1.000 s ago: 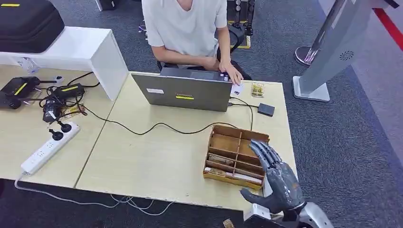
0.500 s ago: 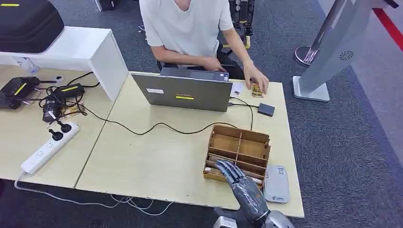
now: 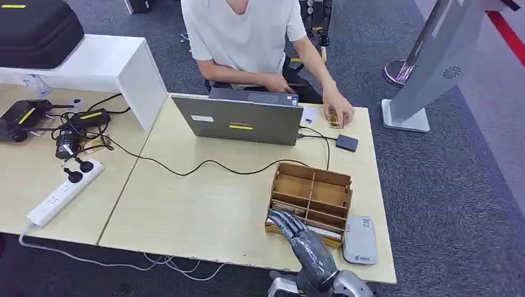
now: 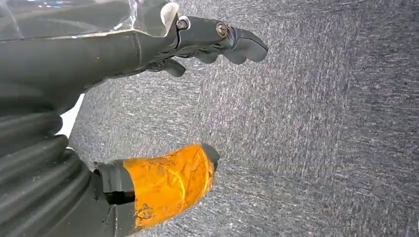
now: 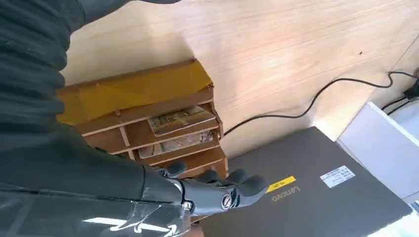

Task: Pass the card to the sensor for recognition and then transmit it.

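The right hand [image 3: 304, 240] is hovering with its fingers [image 5: 232, 181] spread and empty over the near row of the wooden organizer [image 3: 309, 197], where the cards [image 5: 179, 120] are standing on edge just beneath the fingers, long axis along their slot.
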Motion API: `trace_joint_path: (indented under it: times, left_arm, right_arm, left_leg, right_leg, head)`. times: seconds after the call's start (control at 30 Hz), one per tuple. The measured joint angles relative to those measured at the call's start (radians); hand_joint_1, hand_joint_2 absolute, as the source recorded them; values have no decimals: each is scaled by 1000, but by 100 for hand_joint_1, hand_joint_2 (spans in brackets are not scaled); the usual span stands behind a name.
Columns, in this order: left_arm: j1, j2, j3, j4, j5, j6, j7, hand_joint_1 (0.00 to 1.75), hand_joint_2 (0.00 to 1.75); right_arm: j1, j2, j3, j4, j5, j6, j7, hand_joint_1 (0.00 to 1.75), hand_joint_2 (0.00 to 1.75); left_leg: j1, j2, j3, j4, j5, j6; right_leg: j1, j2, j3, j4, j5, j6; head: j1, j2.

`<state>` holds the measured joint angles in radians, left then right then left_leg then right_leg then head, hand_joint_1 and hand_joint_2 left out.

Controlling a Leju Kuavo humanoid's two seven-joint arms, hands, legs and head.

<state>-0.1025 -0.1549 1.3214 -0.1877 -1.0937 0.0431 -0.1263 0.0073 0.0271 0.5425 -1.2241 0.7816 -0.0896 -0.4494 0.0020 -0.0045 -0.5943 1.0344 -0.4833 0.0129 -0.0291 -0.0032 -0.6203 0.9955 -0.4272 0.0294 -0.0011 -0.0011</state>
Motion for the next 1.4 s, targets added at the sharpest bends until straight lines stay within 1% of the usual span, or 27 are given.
trace_joint_path:
  times: [0.1, 0.2, 0.4, 0.43, 0.53, 0.57, 1.0, 1.4]
  left_arm:
    - [0, 0, 0, 0, -2, -2, -1, 0, 175]
    - [0, 0, 0, 0, -3, -2, -1, 0, 175]
    - [0, 0, 0, 0, -12, -4, -1, 0, 175]
    - [0, 0, 0, 0, -13, -4, -1, 0, 175]
    - [0, 0, 0, 0, -18, -5, -1, 0, 175]
    - [0, 0, 0, 0, -19, -5, -1, 0, 175]
    - [0, -15, 0, 0, -29, -6, 29, 0, 175]
    - [1, -20, 0, 0, -29, -6, 31, 0, 175]
  right_arm:
    - [-14, 8, 0, 23, -7, -5, -4, 0, 175]
    - [-32, 16, 0, 52, -7, -31, -6, 0, 175]
    - [-59, 32, -8, 97, 8, -59, -3, 0, 175]
    - [-62, 35, -13, 104, 18, -71, -2, 0, 175]
    - [-80, 49, -29, 139, 71, -139, 16, 0, 175]
    - [-86, 52, -32, 152, 79, -148, 21, 0, 175]
    - [-107, 76, -74, 269, 89, -187, 29, 0, 175]
    - [-123, 84, -78, 313, 93, -198, 29, 0, 175]
  left_leg:
    - [0, 0, 0, 0, 0, 0]
    - [0, 0, 0, 0, 0, 0]
    - [0, 0, 0, 0, 0, 0]
    - [0, 0, 0, 0, 0, 0]
    - [0, 0, 0, 0, 0, 0]
    - [0, 0, 0, 0, 0, 0]
    - [0, 0, 0, 0, 0, 0]
    - [0, 0, 1, 0, 0, 0]
  right_leg:
    - [0, 0, 0, 0, 0, 0]
    - [0, 0, 0, 0, 0, 0]
    - [0, 0, 0, 0, 0, 0]
    - [0, 0, 0, 0, 0, 0]
    - [0, 0, 0, 0, 0, 0]
    - [0, 0, 0, 0, 0, 0]
    - [0, 0, 0, 0, 0, 0]
    - [0, 0, 1, 0, 0, 0]
  head:
    - [0, 0]
    - [0, 0]
    - [0, 0]
    - [0, 0]
    - [0, 0]
    - [0, 0]
    - [0, 0]
    - [0, 0]
